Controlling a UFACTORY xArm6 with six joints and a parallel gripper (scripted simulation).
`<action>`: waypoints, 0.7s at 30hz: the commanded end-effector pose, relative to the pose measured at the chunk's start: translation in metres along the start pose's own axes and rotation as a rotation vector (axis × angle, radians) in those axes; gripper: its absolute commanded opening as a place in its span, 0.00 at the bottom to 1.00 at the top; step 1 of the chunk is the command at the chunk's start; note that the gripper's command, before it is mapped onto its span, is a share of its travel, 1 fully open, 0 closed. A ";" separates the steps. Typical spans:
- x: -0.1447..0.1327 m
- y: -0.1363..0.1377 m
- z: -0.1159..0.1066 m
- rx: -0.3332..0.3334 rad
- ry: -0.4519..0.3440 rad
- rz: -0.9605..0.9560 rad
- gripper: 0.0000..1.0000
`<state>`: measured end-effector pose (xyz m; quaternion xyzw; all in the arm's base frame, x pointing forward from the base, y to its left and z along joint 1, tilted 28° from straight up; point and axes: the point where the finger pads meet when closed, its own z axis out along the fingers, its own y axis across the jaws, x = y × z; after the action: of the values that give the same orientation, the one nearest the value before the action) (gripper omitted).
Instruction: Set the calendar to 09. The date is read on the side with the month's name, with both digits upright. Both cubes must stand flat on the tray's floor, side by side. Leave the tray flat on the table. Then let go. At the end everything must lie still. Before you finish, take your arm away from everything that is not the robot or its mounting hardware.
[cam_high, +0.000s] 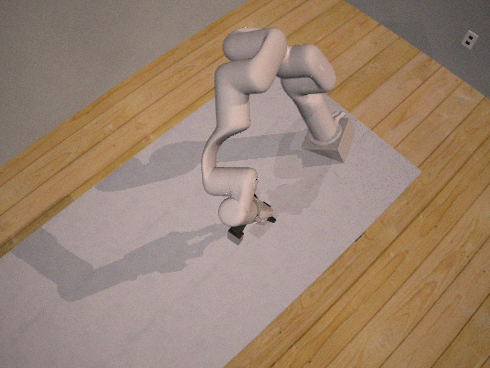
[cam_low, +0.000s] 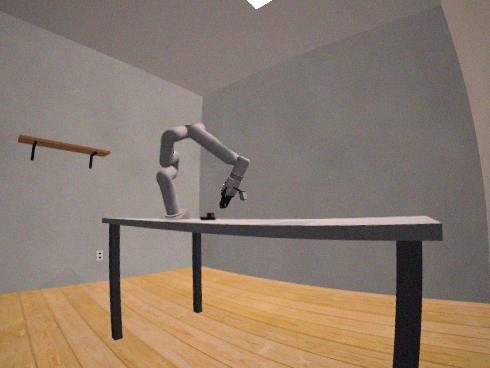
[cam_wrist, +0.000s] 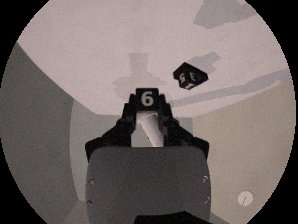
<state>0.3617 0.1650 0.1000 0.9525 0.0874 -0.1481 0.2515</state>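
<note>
A black cube (cam_wrist: 147, 99) is grasped by the gripper (cam_high: 269, 211) (cam_low: 223, 204) (cam_wrist: 147, 101) above the table (cam_low: 330, 229), its "6" probably pointed tipward so that a 9 is read once lowered. The other cube (cam_low: 210, 214) (cam_wrist: 189, 79) is left by the tray (cam_low: 203, 218) below.

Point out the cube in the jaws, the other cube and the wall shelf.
Held cube (cam_wrist: 147, 99): wrist view, face marked 6.
Other cube (cam_low: 211, 215) (cam_wrist: 190, 77): exterior view, dark side; wrist view, numbered faces.
Wall shelf (cam_low: 64, 145): exterior view, middle of its board.

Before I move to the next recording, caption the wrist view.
Pincer gripping a black cube marked 6, above the pale table.
</note>
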 end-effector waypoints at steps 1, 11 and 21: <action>0.003 -0.001 -0.002 0.000 -0.109 -0.003 0.27; 0.004 -0.001 -0.002 0.000 -0.109 -0.003 0.27; 0.004 -0.001 -0.001 0.000 -0.109 -0.003 0.27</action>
<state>0.3649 0.1658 0.0985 0.9424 0.0748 -0.2016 0.2563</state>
